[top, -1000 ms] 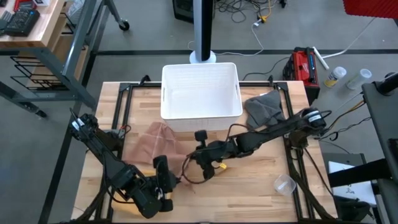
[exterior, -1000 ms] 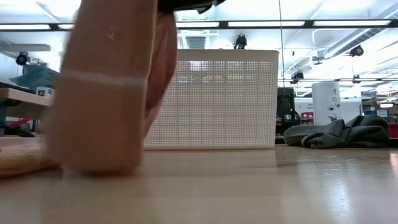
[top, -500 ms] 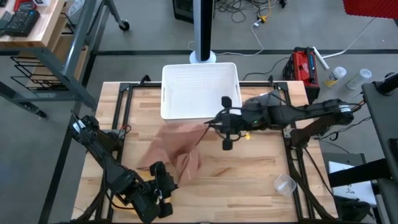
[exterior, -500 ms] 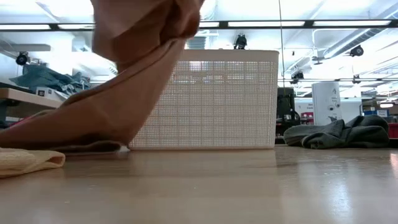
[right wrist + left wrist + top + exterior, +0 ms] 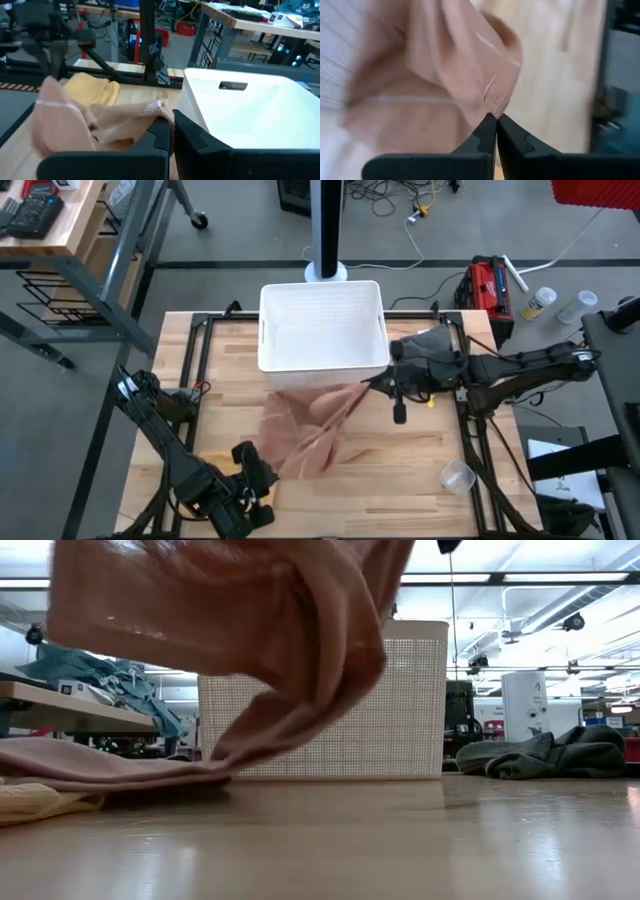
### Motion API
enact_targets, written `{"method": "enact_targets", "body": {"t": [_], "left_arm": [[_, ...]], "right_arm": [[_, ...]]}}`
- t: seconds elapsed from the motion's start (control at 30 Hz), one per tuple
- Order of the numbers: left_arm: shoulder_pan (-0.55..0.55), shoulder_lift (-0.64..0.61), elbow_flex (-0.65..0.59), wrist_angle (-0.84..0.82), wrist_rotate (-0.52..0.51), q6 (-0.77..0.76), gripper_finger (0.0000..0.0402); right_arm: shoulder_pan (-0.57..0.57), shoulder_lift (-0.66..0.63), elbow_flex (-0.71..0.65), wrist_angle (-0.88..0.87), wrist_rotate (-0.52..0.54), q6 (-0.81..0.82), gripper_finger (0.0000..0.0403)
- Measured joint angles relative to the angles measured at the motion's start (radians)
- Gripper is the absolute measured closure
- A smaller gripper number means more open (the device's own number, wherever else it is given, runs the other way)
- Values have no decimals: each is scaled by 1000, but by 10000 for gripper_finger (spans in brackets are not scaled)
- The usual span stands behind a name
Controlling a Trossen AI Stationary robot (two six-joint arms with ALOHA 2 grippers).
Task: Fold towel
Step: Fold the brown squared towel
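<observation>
Right end effector moved right, pinching towel; left end effector pinching corner.

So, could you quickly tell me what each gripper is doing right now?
Left gripper: shut on the pink towel.
Right gripper: shut on the same towel.

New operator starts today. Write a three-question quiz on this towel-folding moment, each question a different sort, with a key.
1. True or false: the right gripper pinches the pinkish-tan cloth towel.
2. Which lies beside the white perforated plastic basket? A) a grey crumpled cloth B) a blue mug C) a green book
3. Fill in: the left gripper is shut on a ____ of the towel.

Key: 1 true. 2 A, the grey crumpled cloth. 3 corner.
</observation>
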Motion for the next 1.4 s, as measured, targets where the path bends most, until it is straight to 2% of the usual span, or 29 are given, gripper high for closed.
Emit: {"method": "enact_targets", "body": {"t": [0.1, 0.2, 0.43, 0.53, 0.6, 0.73, 0.83, 0.93, 1.13, 1.3, 1.4], "left_arm": [[0, -2, -8, -66, -100, -19, 393], [0, -2, -25, -117, -115, -77, 380], [0, -7, -99, -218, 109, -282, 358], [0, -7, -144, -193, 105, -329, 357], [2, -7, -181, -162, 65, -344, 360], [22, -8, -276, -46, -43, -367, 364], [47, -13, -352, 64, -49, -387, 357], [75, -21, -437, 231, -18, -387, 346], [141, -29, -594, 645, 63, -273, 322], [227, -32, -671, 769, 168, -285, 288], [275, -33, -696, 858, 217, -239, 264]], "right_arm": [[0, -14, -62, 0, 1, 23, 403], [0, -6, -125, -22, -1, 76, 403], [0, 45, -198, -138, -1, 175, 403], [0, 75, -210, -136, -1, 191, 403], [0, 100, -214, -137, -1, 193, 403], [0, 159, -214, -142, -2, 198, 403], [0, 202, -214, -143, -2, 199, 403], [0, 236, -215, -129, -2, 199, 403], [0, 276, -201, -124, -1, 183, 403], [0, 278, -198, -116, -1, 172, 397], [0, 277, -198, -96, -1, 156, 397]]}}
